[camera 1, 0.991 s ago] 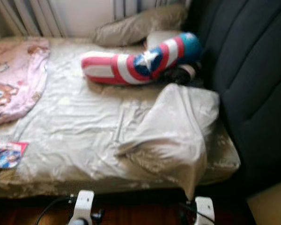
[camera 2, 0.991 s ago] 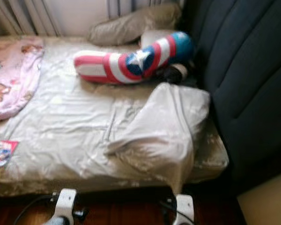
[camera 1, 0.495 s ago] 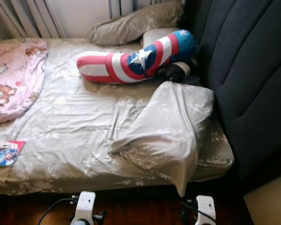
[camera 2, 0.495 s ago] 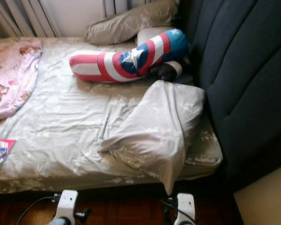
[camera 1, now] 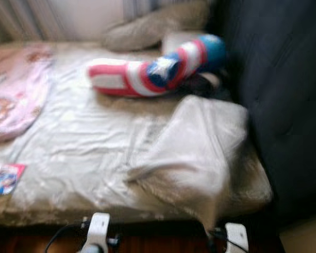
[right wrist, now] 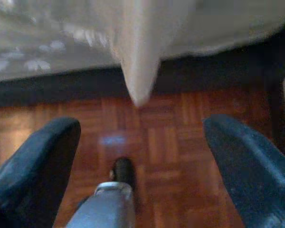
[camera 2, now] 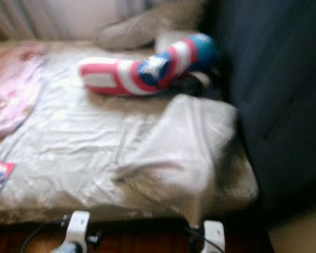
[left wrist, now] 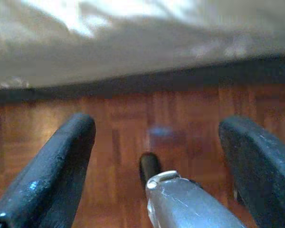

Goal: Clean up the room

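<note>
While both arms hang low at the side of the bed, the left gripper and the right gripper are spread wide with nothing between the fingers, each poised over the wooden floor just short of the mattress edge, so I judge nothing has been picked up yet. Closest to them, a beige pillow lies askew near the right corner, one limp corner of its case dangling over the edge, likely the first thing to straighten. Off to the left, a small colourful booklet rests near the front edge of the rumpled sheet. Farther back lie a pink blanket, a red, white and blue bolster, and another pillow against the wall. The head views are blurred.
</note>
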Robot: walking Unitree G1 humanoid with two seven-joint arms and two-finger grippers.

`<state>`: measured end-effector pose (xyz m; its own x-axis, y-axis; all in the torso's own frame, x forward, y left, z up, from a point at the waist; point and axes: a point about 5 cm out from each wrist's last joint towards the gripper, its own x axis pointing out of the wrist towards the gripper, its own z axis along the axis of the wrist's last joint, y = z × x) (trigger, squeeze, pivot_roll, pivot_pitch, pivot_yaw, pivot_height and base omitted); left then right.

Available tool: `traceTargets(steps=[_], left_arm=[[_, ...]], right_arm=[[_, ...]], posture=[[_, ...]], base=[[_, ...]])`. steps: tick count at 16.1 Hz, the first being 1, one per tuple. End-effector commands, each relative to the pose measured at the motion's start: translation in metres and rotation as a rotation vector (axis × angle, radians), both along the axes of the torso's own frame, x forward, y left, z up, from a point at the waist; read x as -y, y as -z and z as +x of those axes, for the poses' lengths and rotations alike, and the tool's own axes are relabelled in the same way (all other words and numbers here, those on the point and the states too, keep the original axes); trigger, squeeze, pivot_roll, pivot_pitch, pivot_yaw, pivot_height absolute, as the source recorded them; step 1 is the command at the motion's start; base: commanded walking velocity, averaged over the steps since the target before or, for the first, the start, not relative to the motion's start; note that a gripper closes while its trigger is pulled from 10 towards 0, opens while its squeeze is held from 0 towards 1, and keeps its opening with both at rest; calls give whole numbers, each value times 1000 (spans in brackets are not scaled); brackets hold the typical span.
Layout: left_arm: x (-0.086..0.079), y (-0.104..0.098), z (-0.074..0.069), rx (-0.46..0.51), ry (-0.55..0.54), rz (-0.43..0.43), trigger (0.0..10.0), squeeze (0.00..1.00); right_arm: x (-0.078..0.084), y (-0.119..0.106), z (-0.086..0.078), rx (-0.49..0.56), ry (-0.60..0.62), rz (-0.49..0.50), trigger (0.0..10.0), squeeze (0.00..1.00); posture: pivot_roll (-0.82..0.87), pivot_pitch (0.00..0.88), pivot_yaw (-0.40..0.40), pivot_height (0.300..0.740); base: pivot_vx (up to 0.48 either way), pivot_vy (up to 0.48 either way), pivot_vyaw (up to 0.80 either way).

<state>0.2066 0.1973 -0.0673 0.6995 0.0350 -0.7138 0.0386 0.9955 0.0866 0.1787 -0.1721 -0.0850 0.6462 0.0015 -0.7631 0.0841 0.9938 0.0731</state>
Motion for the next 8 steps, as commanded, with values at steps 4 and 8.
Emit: traceTargets(steps=[4,8], left_arm=[[-2,6,-10,-47,-7,8,10000,0],[-9,-6,6,45,-31,26,10000,0]], right_arm=[[-5,0,1,12,-5,21,10000,0],[-4,-7,12,66,17,12,10000,0]], posture=[[22,96,-36,740],[17,97,-34,740]], base=[[358,0,0],[86,0,0]])
